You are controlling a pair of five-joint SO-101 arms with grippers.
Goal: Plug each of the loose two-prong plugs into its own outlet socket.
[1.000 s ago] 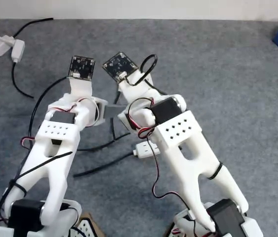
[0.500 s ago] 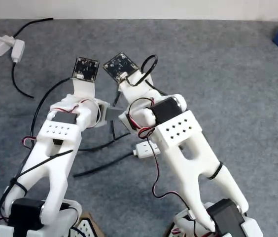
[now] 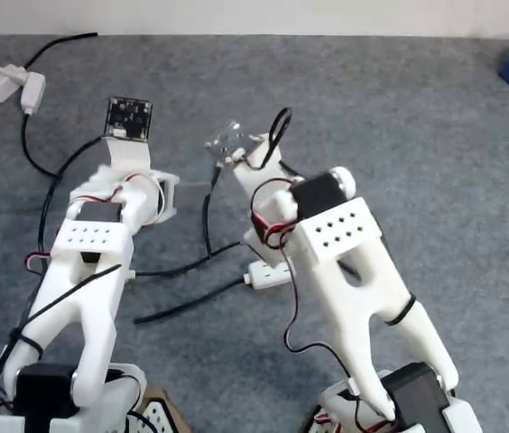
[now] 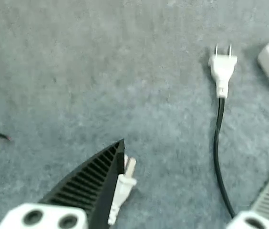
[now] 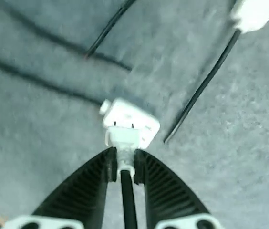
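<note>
Here, the right gripper (image 5: 123, 164) is squeezing its fingers shut on a white two-prong plug (image 5: 123, 139) just ahead of its black cord (image 5: 126, 200); the plug is held in the air above the white outlet socket (image 5: 129, 119), which is lying on the grey carpet (image 5: 29, 143), and the prongs are not yet in the socket. Meanwhile the left gripper (image 4: 201, 157) is hanging above the carpet with its fingers spread wide and gripping nothing; a second plug (image 4: 222, 69) is lying flat beyond them, and a smaller white plug (image 4: 121, 183) is lying just beside one finger.

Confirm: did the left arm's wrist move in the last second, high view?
Yes. The left arm's wrist board has swung left, toward the white adapters at the carpet's far-left edge.
</note>
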